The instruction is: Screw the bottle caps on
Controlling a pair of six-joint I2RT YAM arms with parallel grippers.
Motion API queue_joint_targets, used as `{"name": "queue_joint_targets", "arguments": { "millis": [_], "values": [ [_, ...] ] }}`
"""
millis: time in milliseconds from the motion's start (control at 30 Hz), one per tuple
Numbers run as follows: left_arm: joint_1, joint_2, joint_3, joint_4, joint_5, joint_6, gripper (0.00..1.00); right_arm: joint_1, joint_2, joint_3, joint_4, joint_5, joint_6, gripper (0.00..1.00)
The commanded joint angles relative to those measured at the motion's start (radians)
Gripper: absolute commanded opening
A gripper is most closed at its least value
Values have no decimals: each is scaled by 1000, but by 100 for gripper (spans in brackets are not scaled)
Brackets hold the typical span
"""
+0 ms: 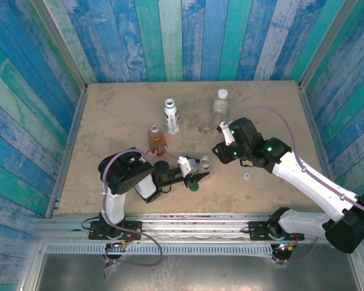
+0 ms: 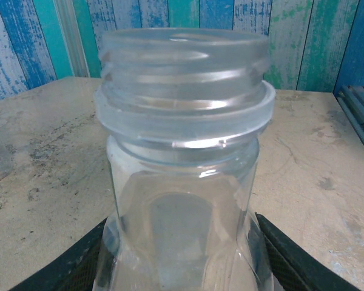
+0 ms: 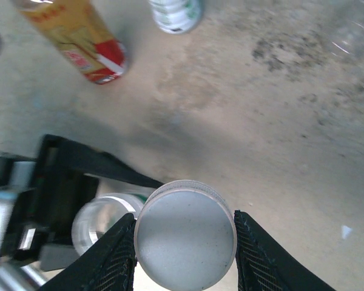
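My left gripper (image 2: 182, 270) is shut on a small clear bottle (image 2: 182, 176) that stands upright with its threaded neck open. From above, that bottle (image 1: 205, 162) sits at the left gripper (image 1: 200, 171) near the table's middle. My right gripper (image 3: 185, 242) is shut on a pale grey bottle cap (image 3: 185, 236), flat face toward the camera. The cap hangs just right of and above the open bottle mouth (image 3: 103, 221), apart from it. The right gripper (image 1: 221, 153) hovers close to the bottle's right. A dark green cap (image 1: 194, 187) lies just in front of the left fingers.
Behind stand an amber bottle (image 1: 156, 139), a white-labelled bottle (image 1: 171, 116) and a taller clear bottle (image 1: 221, 103), only the last capped. A small white piece (image 1: 247, 176) lies on the table right of centre. Blue plank walls close in the table (image 1: 109, 109) on three sides.
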Motion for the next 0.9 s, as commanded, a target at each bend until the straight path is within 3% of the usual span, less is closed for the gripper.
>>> {"name": "queue_joint_targets", "arguments": {
  "millis": [0, 500, 867],
  "values": [
    [-5, -13, -7, -52, 14, 3, 55, 37, 19, 23, -49, -43, 14, 44],
    [-5, -33, 12, -110, 24, -11, 55, 121, 119, 31, -47, -14, 7, 44],
    [-5, -38, 28, -139, 23, -31, 54, 162, 182, 81, -130, 74, -40, 44]
  ]
}}
